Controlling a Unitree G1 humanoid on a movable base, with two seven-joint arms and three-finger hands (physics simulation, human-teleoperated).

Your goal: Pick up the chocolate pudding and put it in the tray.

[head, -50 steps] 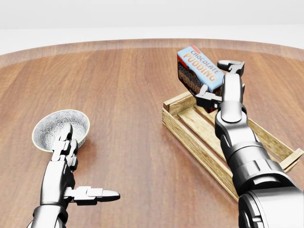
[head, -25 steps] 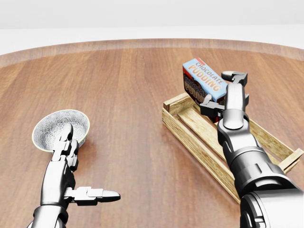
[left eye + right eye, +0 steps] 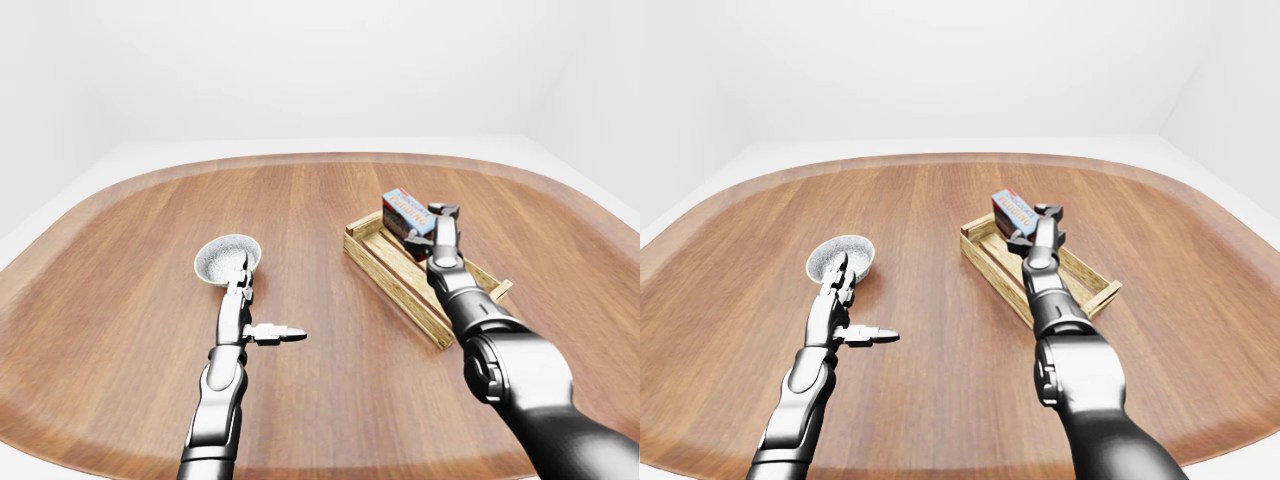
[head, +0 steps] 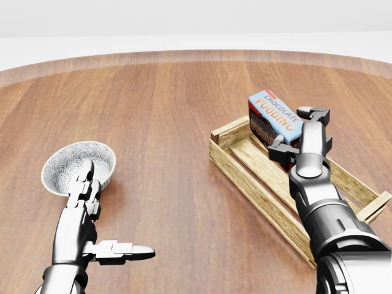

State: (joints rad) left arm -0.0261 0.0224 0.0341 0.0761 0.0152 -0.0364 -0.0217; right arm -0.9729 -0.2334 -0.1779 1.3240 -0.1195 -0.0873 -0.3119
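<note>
The chocolate pudding box (image 4: pixel 274 116), blue-topped with red lettering, hangs tilted over the upper end of the slatted wooden tray (image 4: pixel 248 177) at the right of the head view. My right hand (image 4: pixel 298 136) is shut on it, fingers wrapped round its right end. Whether the box's lower edge touches the slats cannot be told. My left hand (image 4: pixel 98 208) rests open at the lower left, thumb (image 4: pixel 125 250) pointing right, holding nothing.
A patterned white bowl (image 4: pixel 70 164) stands just above my left hand's fingertips. The round wooden table (image 3: pixel 300 200) has a raised rim all round. Bare wood lies between the bowl and the tray.
My right hand has carried the pudding box down and to the right, lowering it toward the tray's inside. The left hand and bowl have not moved.
</note>
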